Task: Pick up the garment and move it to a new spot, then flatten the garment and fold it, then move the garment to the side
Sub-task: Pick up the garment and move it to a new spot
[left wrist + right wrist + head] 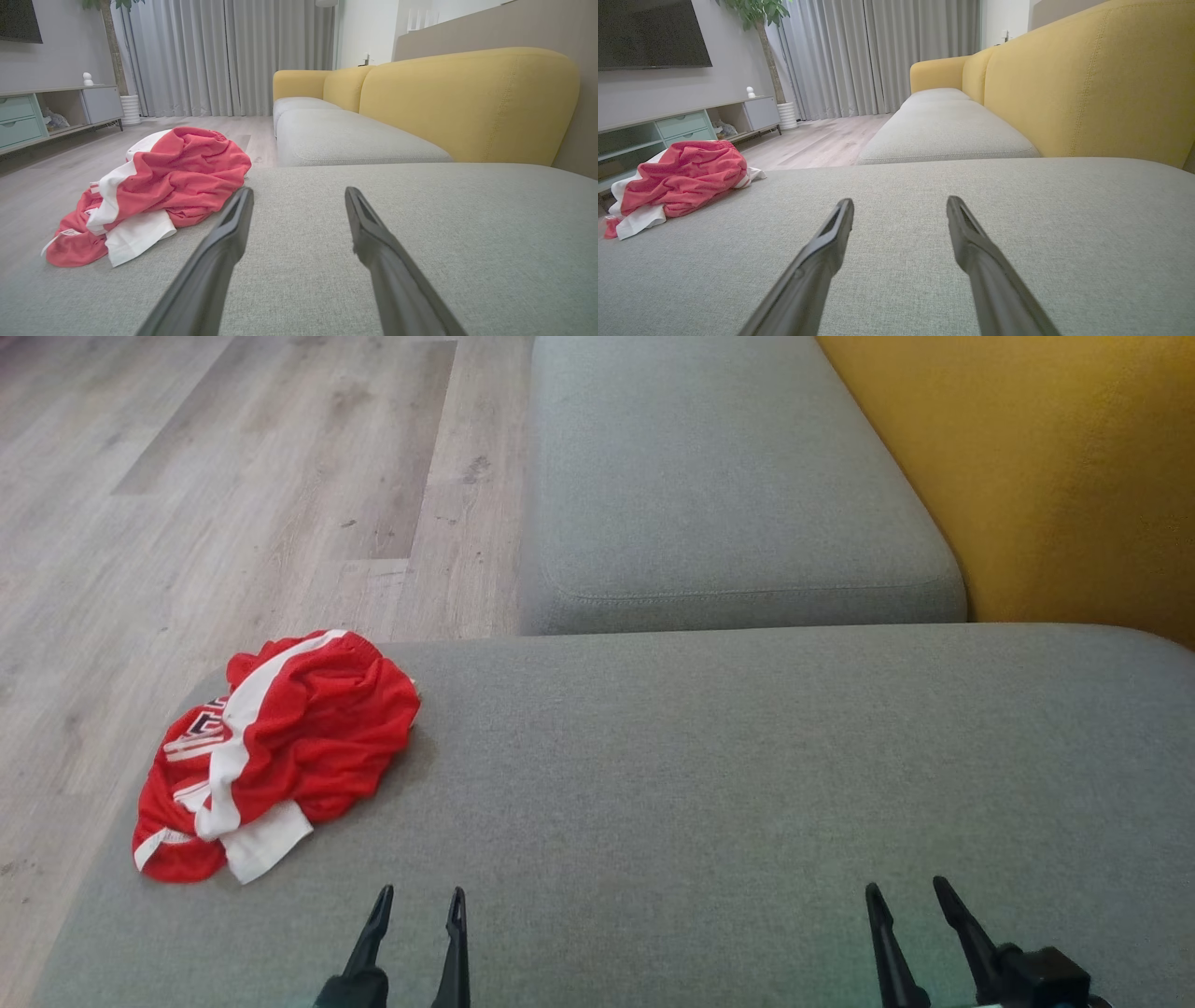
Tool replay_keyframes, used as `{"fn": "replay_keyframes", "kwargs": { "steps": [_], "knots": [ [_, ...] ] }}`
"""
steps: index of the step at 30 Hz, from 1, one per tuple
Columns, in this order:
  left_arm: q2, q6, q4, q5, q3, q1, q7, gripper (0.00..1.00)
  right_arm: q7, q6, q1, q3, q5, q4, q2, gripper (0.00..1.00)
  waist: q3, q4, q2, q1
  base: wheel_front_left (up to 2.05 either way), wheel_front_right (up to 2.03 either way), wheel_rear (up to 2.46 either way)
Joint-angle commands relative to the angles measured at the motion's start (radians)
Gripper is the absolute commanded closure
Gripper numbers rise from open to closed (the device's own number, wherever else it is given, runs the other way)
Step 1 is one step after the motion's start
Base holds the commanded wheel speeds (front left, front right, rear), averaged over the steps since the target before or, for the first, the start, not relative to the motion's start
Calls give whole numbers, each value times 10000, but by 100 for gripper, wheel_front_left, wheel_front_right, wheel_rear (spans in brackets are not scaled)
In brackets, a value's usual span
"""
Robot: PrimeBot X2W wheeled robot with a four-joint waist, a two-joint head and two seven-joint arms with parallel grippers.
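1. Head view: the left gripper (421,891) and right gripper (906,885) hang over the near edge of the grey cushion (700,784), each with its fingers spread apart and empty.
2. The red-and-white garment (308,728) lies crumpled along the cushion's left edge, beyond the left gripper, with bare fabric between them. Its dark print is too folded to read.
3. Past the far edge sits a second cushion (728,476), with a yellow backrest (1055,476) on its right and wood floor (233,476) on its left.
4. Farthest, in the left wrist view, are a cabinet (18,116), a white pot (130,109) and grey curtains (224,56).
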Motion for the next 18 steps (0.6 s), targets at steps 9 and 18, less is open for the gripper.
{"fn": "replay_keyframes", "kwargs": {
  "steps": [9, 18],
  "knots": [
    [12, 120, -74, 57, 307, -585, -124, 0, -137, 77, -387, 128, -5, -228, -83, 0, 12, 97, 0, 0, 0, 0, 0],
    [12, 82, -22, 308, 528, -727, -124, 0, -138, 77, -402, 108, 176, -206, -83, 0, 243, 1090, 0, 0, 0, 0, 0]
  ]
}}
